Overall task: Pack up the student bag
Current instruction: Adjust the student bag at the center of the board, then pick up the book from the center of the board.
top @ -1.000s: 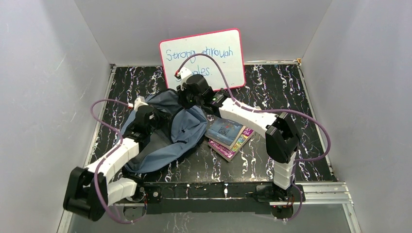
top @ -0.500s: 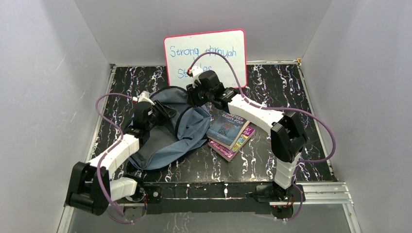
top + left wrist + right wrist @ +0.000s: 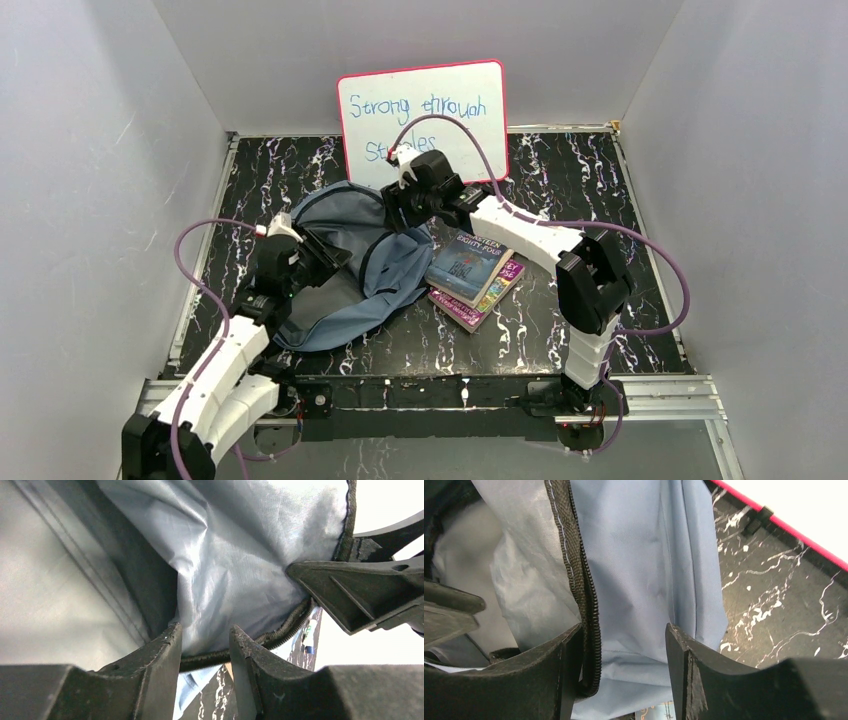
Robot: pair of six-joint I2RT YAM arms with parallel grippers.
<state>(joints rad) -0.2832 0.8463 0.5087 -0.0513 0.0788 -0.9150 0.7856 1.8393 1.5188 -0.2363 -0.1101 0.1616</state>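
Observation:
The student bag point(image 3: 335, 305) is a floppy grey-blue backpack lying left of centre, its mouth gaping toward the back. My left gripper point(image 3: 328, 256) hovers at the mouth's near-left rim. In the left wrist view my left gripper point(image 3: 205, 642) is open, with the dark zipper edge point(image 3: 280, 632) running loosely across the gap and pale lining point(image 3: 225, 555) beyond. My right gripper point(image 3: 401, 208) is at the mouth's far-right rim. Seen from its own wrist, the right gripper point(image 3: 624, 647) stands open astride blue fabric point(image 3: 639, 580), and the zipper point(image 3: 581, 580) lies against its left finger.
Two stacked books, a blue one point(image 3: 466, 262) on a pink one point(image 3: 492, 297), lie just right of the bag. A pink-framed whiteboard point(image 3: 425, 110) leans on the back wall, close behind the right gripper. Grey walls close in both sides.
Both grippers have opened and let go of the bag's rim. The left arm has drawn back toward the near left. The whiteboard has settled straighter and the bag's mouth has slumped.

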